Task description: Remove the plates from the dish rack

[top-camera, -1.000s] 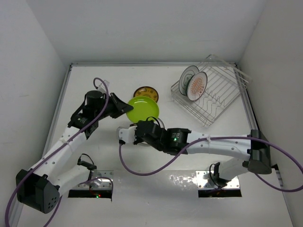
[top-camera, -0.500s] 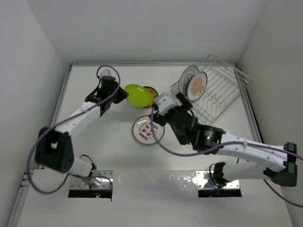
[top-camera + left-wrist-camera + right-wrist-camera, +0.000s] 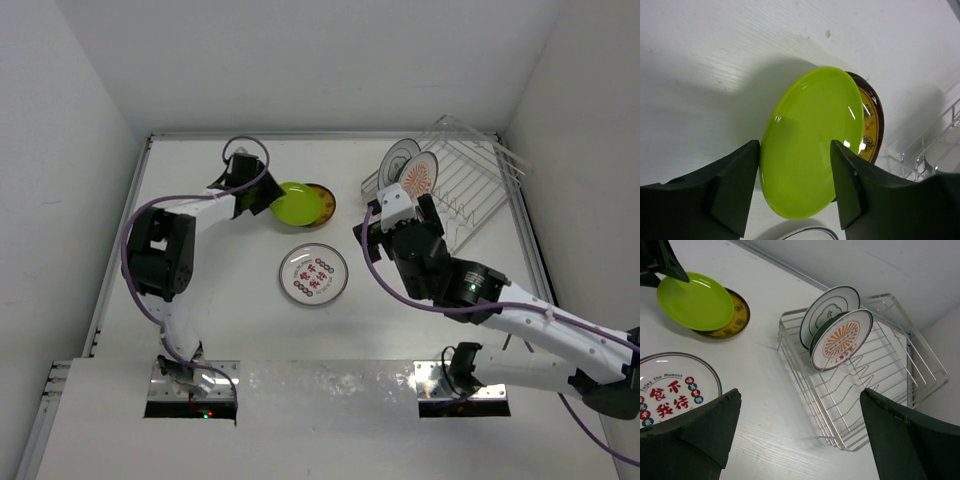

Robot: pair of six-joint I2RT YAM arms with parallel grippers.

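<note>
Top: two plates (image 3: 418, 176) upright in dish rack (image 3: 475, 195) on tabletop (image 3: 200, 280).
Left wrist: left tool (image 3: 795, 145) half-open, lime plate (image 3: 810, 130) resting on brown-yellow plate (image 3: 871, 125).
Right wrist: right tool (image 3: 800, 392) wide, empty; we line jaws square on front plate (image 3: 841, 342) rim.

The dish rack (image 3: 455, 205) is placed at the far right of the surface (image 3: 220, 290), with two plates (image 3: 418, 178) stood upright at its left end. Left of it, one plate (image 3: 297, 203) is laid partly over another plate (image 3: 326, 203). A fifth plate (image 3: 314, 274) is laid flat nearer the arms.
</note>
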